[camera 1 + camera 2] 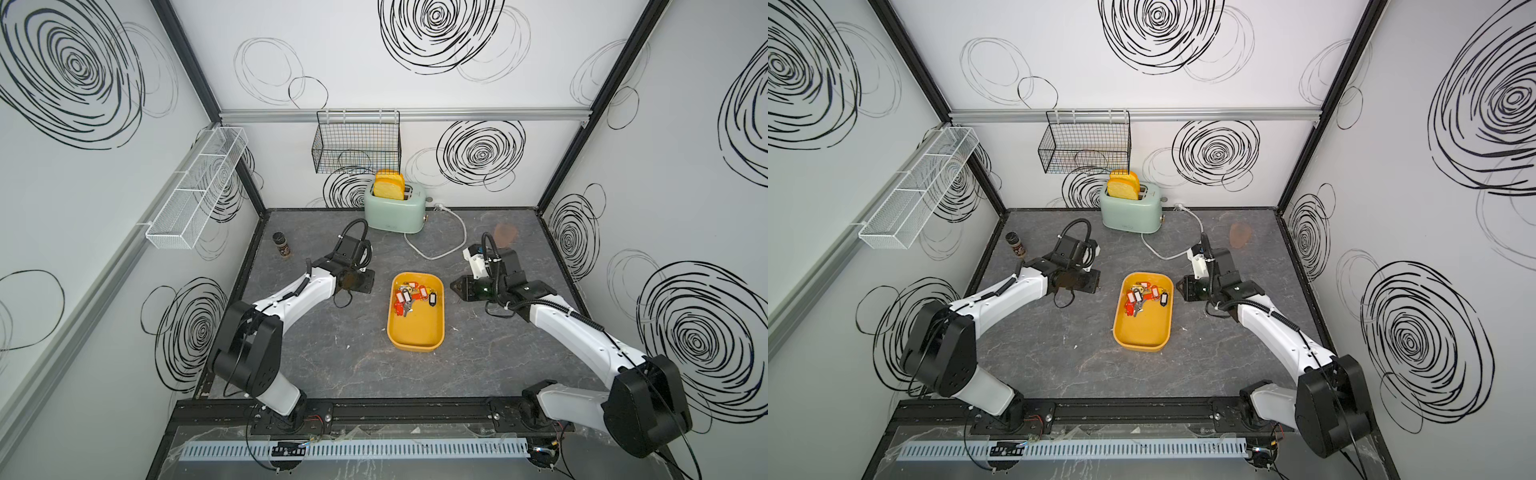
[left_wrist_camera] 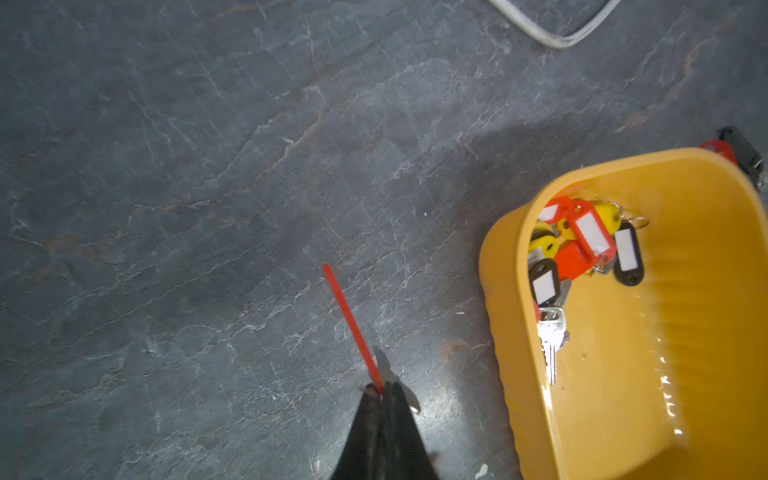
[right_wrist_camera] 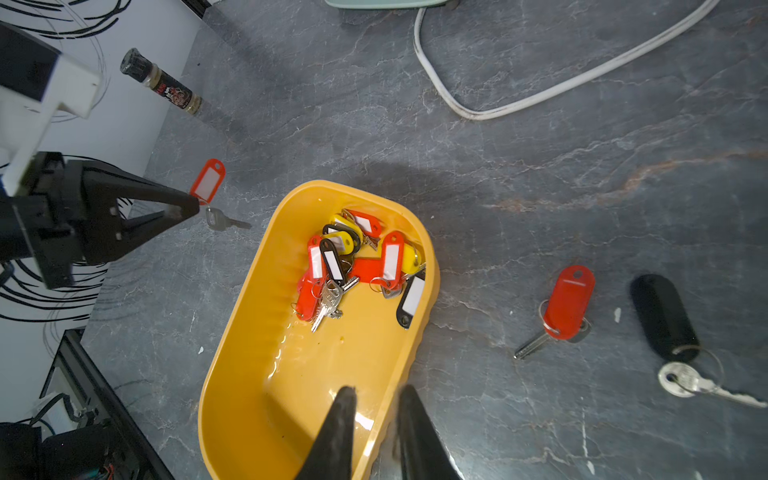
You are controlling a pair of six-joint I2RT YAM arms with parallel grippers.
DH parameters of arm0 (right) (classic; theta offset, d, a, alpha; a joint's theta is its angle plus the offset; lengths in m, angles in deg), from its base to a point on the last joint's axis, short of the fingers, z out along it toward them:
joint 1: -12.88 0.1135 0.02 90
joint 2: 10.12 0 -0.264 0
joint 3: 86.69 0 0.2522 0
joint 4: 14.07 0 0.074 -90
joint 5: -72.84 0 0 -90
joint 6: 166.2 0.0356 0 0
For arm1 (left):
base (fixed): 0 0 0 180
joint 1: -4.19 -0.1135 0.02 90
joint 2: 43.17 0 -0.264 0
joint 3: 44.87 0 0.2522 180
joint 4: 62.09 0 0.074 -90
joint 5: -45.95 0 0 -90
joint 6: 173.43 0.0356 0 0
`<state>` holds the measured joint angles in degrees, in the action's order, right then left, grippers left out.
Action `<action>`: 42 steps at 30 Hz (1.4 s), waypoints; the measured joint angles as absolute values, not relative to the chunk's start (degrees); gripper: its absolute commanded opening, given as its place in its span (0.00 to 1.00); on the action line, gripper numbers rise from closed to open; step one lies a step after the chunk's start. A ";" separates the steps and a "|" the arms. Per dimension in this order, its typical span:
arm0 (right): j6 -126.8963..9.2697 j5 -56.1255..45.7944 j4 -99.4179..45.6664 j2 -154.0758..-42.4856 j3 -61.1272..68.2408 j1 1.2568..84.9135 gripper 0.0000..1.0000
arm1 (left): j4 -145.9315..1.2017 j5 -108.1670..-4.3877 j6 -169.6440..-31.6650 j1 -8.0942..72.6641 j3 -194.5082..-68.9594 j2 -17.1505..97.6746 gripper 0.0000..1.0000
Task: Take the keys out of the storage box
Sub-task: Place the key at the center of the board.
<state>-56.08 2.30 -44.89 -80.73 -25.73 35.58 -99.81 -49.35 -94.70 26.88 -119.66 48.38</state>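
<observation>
keys (image 1: 411, 296) in storage box (image 1: 416, 330), toaster (image 1: 395, 212) behind

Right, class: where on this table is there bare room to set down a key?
Bare: the stretch between the storage box and the front rail. Crowded: right of the box, where a red-tagged key and a black-tagged key lie by the right gripper.

You're looking at a lab robot cell mocked up as a kitchen: printed scribble walls (image 1: 415, 95) in a black frame (image 1: 602, 104), left arm (image 1: 291, 297) and right arm (image 1: 582, 332) bolted to a rail (image 1: 415, 410), stone-look tabletop (image 1: 332, 353), toaster (image 1: 392, 214) with toast (image 1: 388, 187), black wire basket (image 1: 357, 145) and white mesh basket (image 1: 195, 195) hung on walls.
</observation>
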 measured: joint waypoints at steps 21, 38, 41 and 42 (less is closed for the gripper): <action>-56.06 1.88 -43.64 -81.56 -25.73 35.58 0.24 | -97.17 -51.12 -97.67 26.88 -117.22 53.95 0.27; -56.10 1.84 -43.66 -81.75 -25.73 35.58 0.24 | -98.52 -51.49 -97.78 29.99 -119.86 50.57 0.39; -56.12 1.80 -43.66 -81.73 -25.73 35.58 0.24 | -98.83 -51.56 -97.78 32.55 -121.63 50.50 0.40; -56.12 1.80 -43.64 -81.73 -25.76 35.56 0.24 | -98.98 -51.58 -97.76 33.51 -122.20 50.50 0.40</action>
